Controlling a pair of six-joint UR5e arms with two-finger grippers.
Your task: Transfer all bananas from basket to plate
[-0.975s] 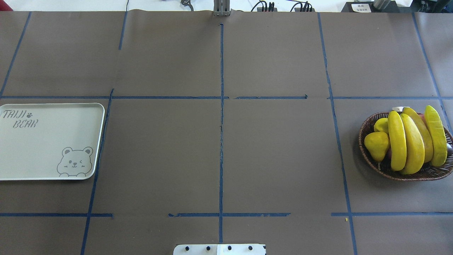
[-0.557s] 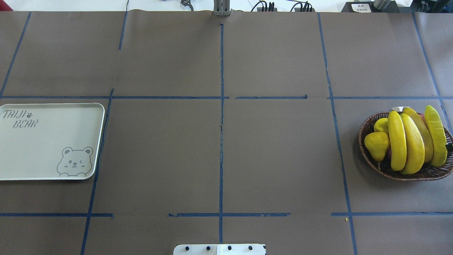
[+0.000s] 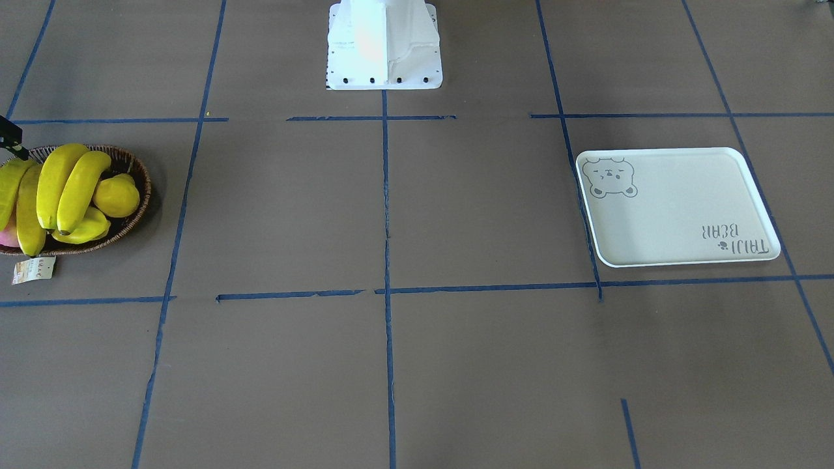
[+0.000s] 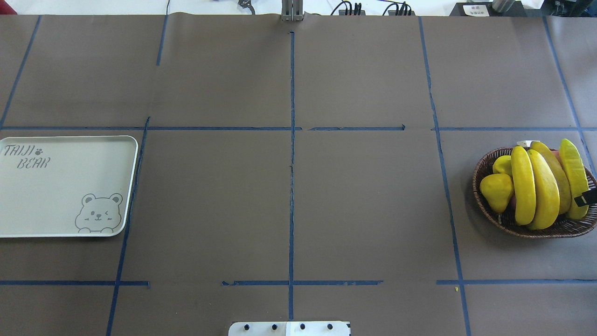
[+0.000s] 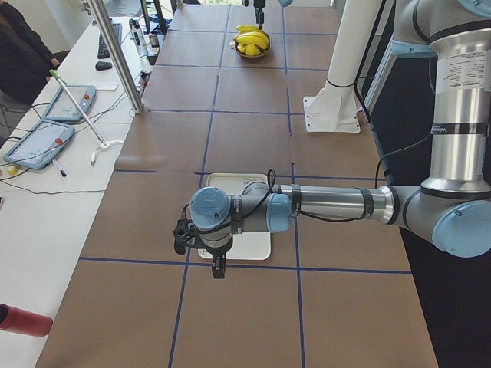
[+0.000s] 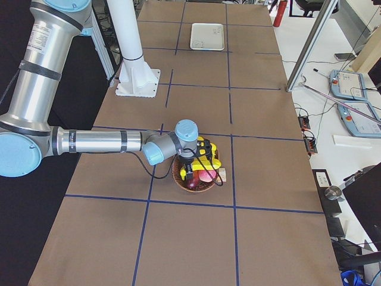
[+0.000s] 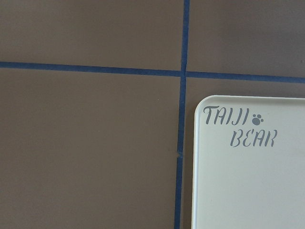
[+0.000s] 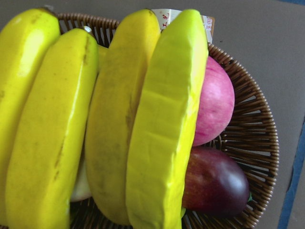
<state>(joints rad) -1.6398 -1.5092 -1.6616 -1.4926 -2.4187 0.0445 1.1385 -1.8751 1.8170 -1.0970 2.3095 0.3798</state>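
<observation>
Just below the right pincer (image 6: 191,170), bananas (image 8: 52,129) in the basket (image 8: 257,129).

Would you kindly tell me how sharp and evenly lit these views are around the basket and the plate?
Front-facing view: the robot base is blown out to white, while the plate is evenly lit, its print legible. Overhead view: the basket casts a soft shadow to its left. Right wrist view: the bananas fill the frame, sharp, with bright highlights on their skins.
</observation>
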